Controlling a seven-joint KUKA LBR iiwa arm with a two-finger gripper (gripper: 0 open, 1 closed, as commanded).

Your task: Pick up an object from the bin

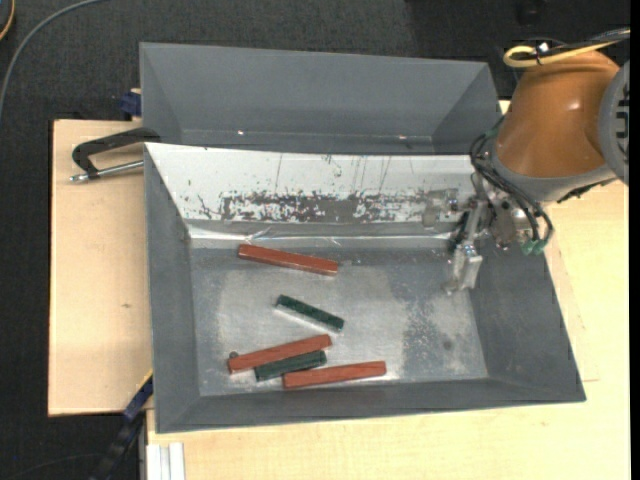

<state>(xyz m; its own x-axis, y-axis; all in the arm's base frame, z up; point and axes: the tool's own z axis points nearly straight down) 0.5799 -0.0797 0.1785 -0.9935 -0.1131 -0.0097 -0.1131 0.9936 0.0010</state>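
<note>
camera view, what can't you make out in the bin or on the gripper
Camera view:
- Dark green stick in the front cluster: partly covered by the upper red stick.
- Dark speck at that stick's left end: too small to identify.
- Gripper: its height above the bin floor is unclear from this angle.

The single camera sat above the grey metal bin and looked down into it at a slant, from the near side toward the far. The far wall therefore showed its whole inner face, while the near wall was foreshortened to a narrow band. The camera stood back enough to hold the entire bin in frame, with dark carpet beyond the far rim. The arm came in from the right, cut off by the frame's edge.
</note>
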